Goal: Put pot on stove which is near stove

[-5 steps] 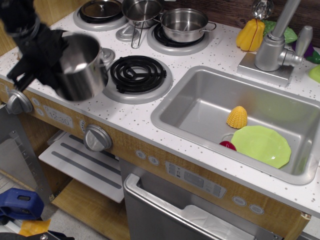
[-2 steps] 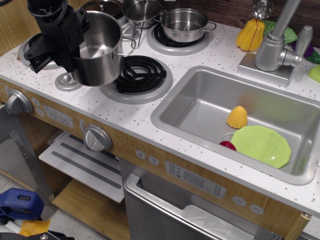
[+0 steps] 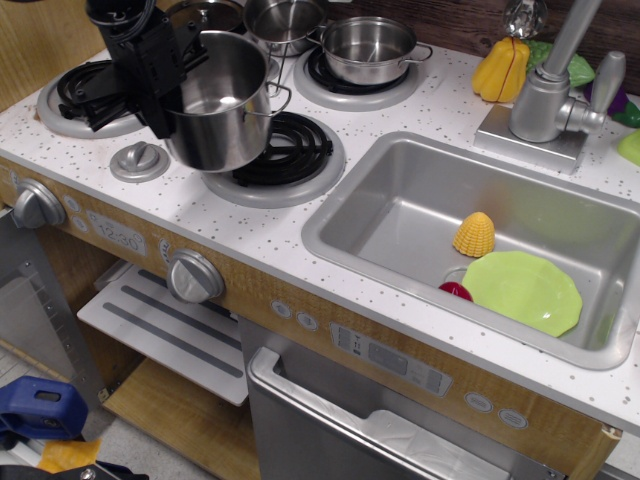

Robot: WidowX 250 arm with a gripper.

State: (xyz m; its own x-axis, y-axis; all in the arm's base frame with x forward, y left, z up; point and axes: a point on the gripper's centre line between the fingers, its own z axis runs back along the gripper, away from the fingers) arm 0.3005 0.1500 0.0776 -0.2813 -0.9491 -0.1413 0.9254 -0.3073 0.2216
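The black gripper (image 3: 165, 75) clamped the pot (image 3: 220, 100) by its left rim; the pot hid part of the front coil burner. Panel writing was partly readable.

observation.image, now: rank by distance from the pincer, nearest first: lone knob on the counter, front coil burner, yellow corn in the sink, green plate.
From the pincer, gripping the tall pot's left rim:
1. Lone knob, just below the pincer, left counter.
2. Front coil burner, right of the pot.
3. Yellow corn, in the sink.
4. Green plate, sink's near right corner.
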